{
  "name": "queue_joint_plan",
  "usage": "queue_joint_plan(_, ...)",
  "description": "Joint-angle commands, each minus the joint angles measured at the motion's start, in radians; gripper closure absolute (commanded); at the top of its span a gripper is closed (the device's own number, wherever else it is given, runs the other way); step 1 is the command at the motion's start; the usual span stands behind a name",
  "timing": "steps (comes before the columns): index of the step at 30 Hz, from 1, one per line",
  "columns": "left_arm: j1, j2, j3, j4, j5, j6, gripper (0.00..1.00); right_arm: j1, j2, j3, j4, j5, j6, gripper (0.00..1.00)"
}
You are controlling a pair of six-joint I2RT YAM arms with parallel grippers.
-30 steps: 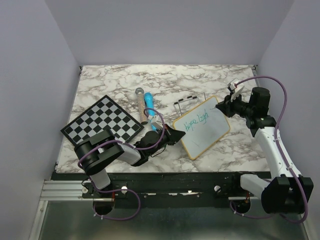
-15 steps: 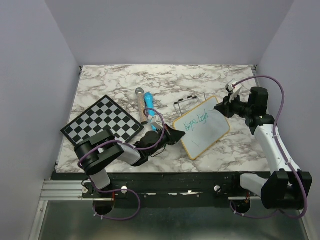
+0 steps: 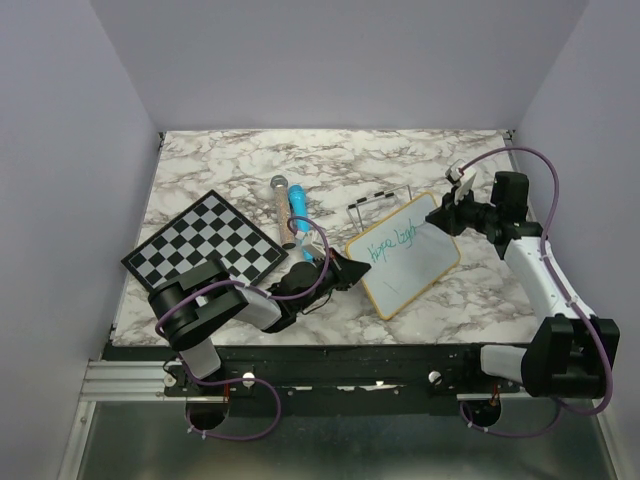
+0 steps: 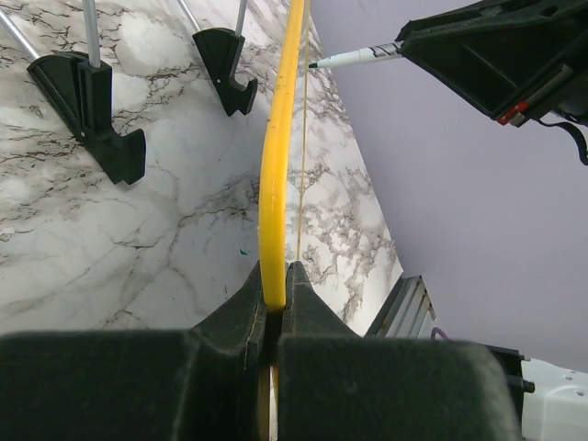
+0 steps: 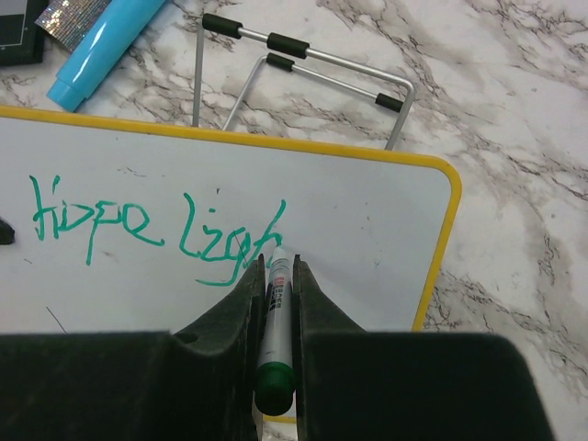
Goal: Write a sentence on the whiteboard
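Two arms show in the top view. My left end effector [image 3: 345, 272] is raised above the marble surface [image 3: 230, 165], closed against the near left edge of the whiteboard [image 3: 425, 262]. The board sits right of centre, turned at an angle, with the sentence [image 3: 392, 243] running in green along its upper part. My right end effector [image 3: 445, 215] is at the board's far right corner. A wire stand [image 3: 372, 203] is just behind the board, a blue tube [image 3: 297, 203] lies to its left, and a chessboard [image 3: 203, 250] rests well apart on the left side.

From the left wrist I see the board edge-on as a yellow strip, and both fingers [image 4: 248, 303] are pinched tight on its frame. Two black feet of the stand sit on the marble to the left. At the top right, the other end effector holds a marker [image 4: 354, 58] whose dark tip points at the board's face. It is very near, but I cannot tell whether it touches.

From the right wrist, the jaws are narrow and clamped on the marker's barrel, with its green end toward the camera. The writing so far reads about "Hope Ligh" in one line, and the marker stands just past the last letter. The board's rounded yellow corner is on the right, and the stand and blue tube lie beyond its far edge.
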Motion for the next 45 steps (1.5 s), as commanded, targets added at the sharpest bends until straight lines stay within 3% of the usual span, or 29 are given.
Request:
queue_joint_plan(1,-0.002,-0.013,-0.003,-0.013,0.037,0.035,1.00,-0.006,0.018,0.031,0.007,-0.030,-0.003,1.00)
queue_joint_plan(20,-0.002,-0.012,-0.005,-0.009,0.037,0.035,1.00,-0.004,0.031,0.014,0.106,0.116,0.050,1.00)
queue_joint_plan(28,-0.002,-0.007,-0.003,-0.007,0.037,0.035,1.00,-0.004,0.003,0.008,0.106,0.029,0.047,1.00)
queue_joint_plan(45,-0.002,-0.004,0.001,-0.006,0.042,0.033,1.00,-0.004,0.058,0.019,0.077,0.004,0.044,0.99)
